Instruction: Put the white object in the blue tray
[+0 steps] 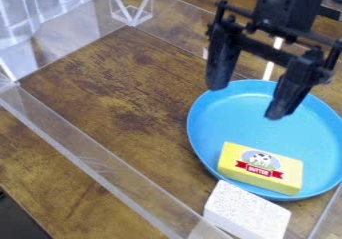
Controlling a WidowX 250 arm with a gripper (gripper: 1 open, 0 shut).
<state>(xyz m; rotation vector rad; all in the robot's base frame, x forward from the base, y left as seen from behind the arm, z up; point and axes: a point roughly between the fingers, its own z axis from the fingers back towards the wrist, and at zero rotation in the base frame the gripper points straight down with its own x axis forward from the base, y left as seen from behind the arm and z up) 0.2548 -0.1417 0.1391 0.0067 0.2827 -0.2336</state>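
Observation:
The white object (247,212), a small speckled sponge-like block, lies on the wooden table at the bottom edge of the view, just outside the blue tray's near rim. The blue tray (221,123) is a large round blue plate at the right. A yellow block (261,167) with a red-and-white label lies inside it, near its front. My gripper (251,96) hangs above the tray's far left part, open and empty, its two black fingers (221,68) wide apart.
Clear acrylic walls (80,148) fence the wooden table (107,93) along the left, front and back. The robot arm (287,8) comes down from the top right.

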